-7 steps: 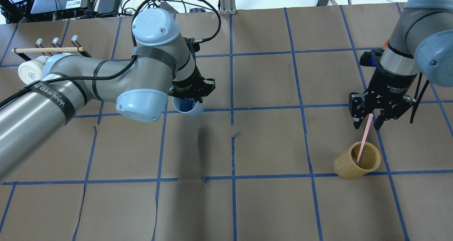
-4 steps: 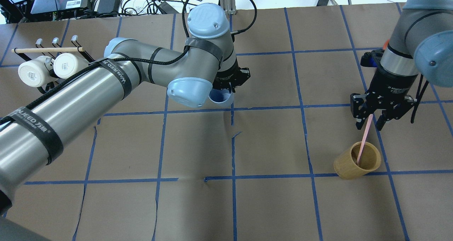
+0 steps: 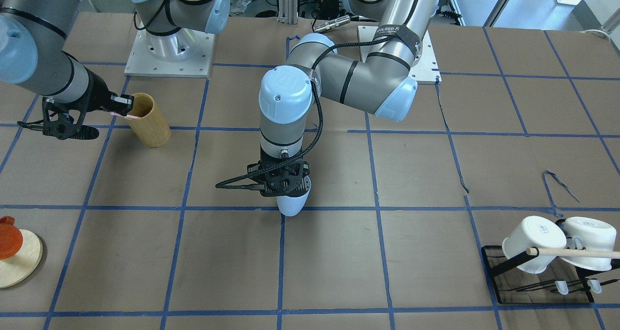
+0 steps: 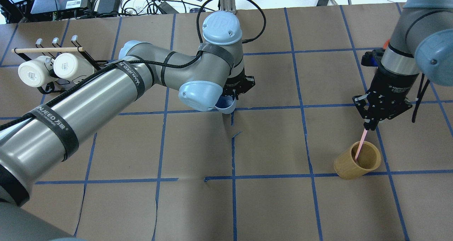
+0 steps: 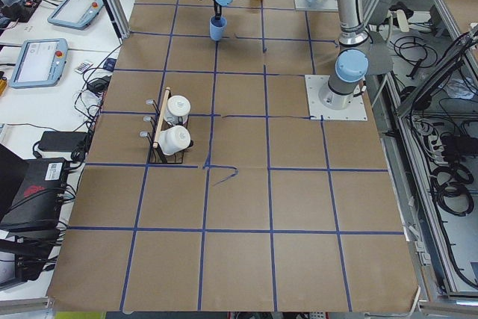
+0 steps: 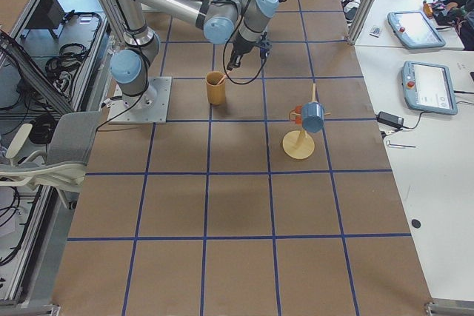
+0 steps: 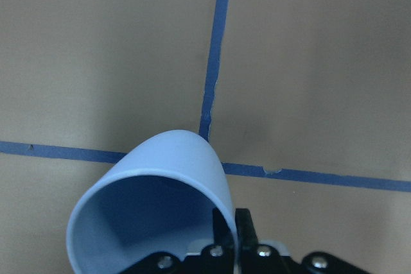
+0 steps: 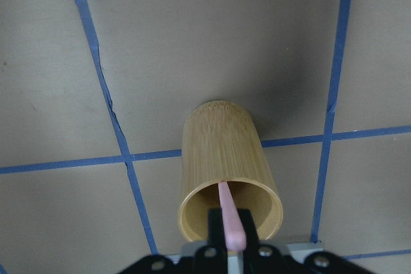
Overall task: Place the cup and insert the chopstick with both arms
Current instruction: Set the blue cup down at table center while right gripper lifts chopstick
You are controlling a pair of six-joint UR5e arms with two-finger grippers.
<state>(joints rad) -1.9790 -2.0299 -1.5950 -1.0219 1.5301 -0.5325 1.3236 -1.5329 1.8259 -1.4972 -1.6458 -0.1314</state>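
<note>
Over the table's (image 3: pixel 436 175) middle, your left gripper (image 3: pixel 283 182) gripped the cup (image 3: pixel 292 205) by its rim.
On the robot's right, your right gripper (image 4: pixel 370 125) was clamped on the chopstick (image 4: pixel 360 148), whose lower end sat inside the tan wooden cylinder (image 4: pixel 348 168).

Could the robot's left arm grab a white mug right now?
Probably not yet. The left tool is shut on the blue cup, so it is full. Nothing blocks the white mugs on their rack, though.
</note>
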